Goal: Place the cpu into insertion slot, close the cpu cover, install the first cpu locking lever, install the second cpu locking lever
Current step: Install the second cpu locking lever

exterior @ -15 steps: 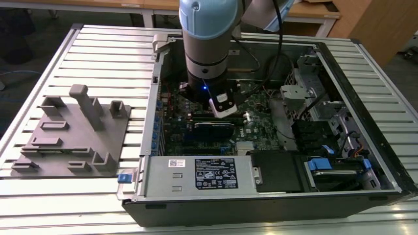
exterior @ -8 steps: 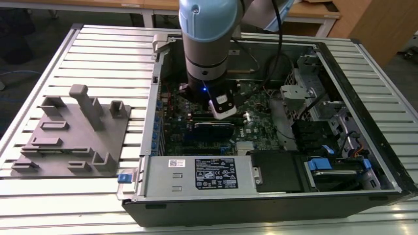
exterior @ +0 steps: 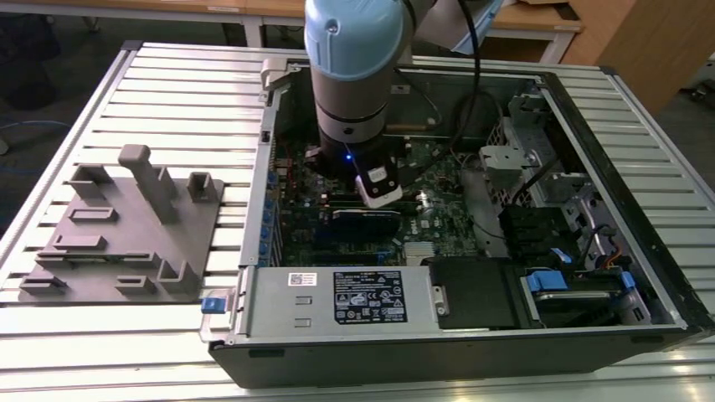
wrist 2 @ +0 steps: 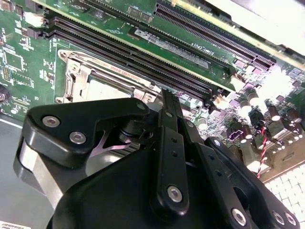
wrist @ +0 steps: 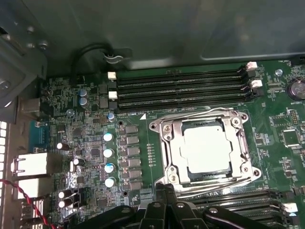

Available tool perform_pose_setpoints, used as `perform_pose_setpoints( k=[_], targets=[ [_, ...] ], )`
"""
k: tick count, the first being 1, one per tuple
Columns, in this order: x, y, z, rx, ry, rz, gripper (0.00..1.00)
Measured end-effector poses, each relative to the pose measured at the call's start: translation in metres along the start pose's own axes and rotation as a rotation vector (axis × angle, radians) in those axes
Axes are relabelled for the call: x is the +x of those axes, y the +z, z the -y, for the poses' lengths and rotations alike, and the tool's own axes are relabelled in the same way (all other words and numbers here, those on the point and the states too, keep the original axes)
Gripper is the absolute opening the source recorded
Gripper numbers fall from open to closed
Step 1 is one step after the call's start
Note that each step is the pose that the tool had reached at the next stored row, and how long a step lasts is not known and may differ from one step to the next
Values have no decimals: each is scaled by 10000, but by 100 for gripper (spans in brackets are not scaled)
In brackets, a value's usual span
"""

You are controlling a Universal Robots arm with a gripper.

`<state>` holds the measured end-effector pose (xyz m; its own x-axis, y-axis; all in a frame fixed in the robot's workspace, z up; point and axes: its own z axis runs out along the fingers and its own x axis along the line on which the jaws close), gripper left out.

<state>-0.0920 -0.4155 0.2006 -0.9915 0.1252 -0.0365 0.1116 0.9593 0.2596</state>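
Observation:
The cpu (wrist: 206, 148) lies flat in the insertion slot (wrist: 155, 127), its pale silver top showing. The cpu cover (wrist: 165, 145), a silvery frame, lies down around it. Thin wire levers run along two opposite sides of the socket; one lever (wrist: 219, 189) is on the side nearest my gripper. My gripper (wrist: 164, 187) hovers just beside that edge of the socket, fingers together with nothing seen between them. In the second wrist view the shut gripper (wrist 2: 167, 98) points at the socket rim (wrist 2: 71, 64), with the cpu (wrist 2: 107, 90) just beyond. In the exterior view the arm (exterior: 352, 84) reaches down into the case.
The open computer case (exterior: 625, 167) lies on a slatted metal table (exterior: 67, 352). Long black memory slots (wrist: 181, 88) flank the socket. Capacitors (wrist: 108, 152), a red-black cable (wrist: 28, 191) and drive bays (exterior: 558, 285) are nearby. A grey fixture plate (exterior: 123, 243) sits at the exterior view's left.

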Motion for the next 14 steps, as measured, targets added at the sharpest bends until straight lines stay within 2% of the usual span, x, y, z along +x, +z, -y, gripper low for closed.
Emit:
perform_pose_setpoints(
  k=[8, 14],
  targets=[
    [1, 30, 8, -55, 3, -5, 11],
    [7, 46, 13, -132, 7, -13, 11]
  ],
)
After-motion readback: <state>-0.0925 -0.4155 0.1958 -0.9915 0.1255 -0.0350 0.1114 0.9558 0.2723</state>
